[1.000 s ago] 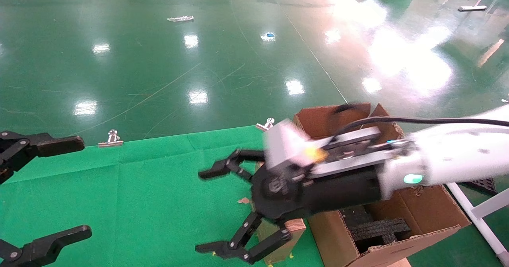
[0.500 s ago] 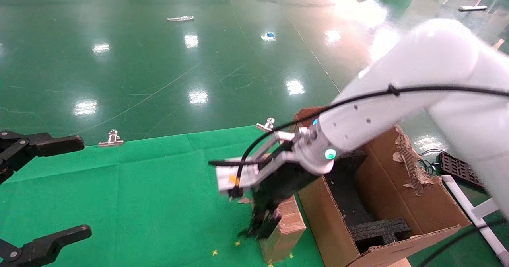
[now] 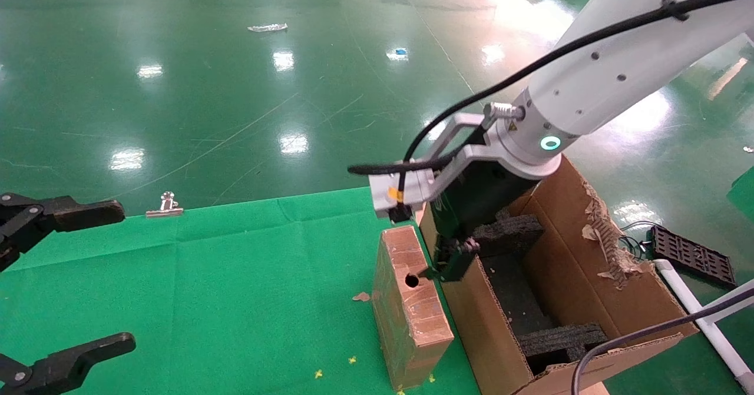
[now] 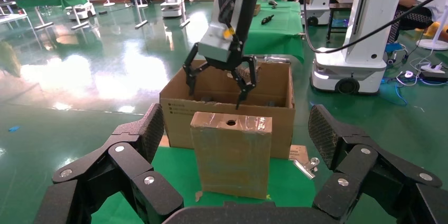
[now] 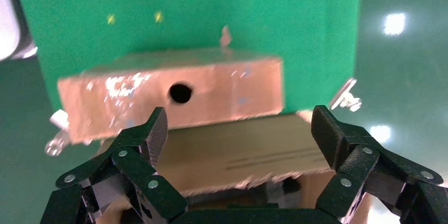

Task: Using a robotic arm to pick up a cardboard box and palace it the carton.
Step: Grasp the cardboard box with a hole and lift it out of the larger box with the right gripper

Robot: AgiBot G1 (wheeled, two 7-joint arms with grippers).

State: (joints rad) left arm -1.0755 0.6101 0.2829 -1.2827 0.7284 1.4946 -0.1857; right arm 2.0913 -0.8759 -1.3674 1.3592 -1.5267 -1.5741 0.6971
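The white-tubed robotic arm's right hand (image 4: 219,76) hangs spread and empty above the large brown corrugated carton's (image 3: 624,306) near wall, pointing down. The small taped brown cardboard box (image 3: 409,306) stands upright beside the carton on the green-clothed table (image 3: 206,295).

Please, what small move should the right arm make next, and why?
Probably shift the right gripper sideways toward the table, centre it over the cardboard box, then descend. Its fingers are open and empty, hovering above the carton edge, while the box stands upright on the green cloth, ungrasped. The left gripper waits open at the table's left.
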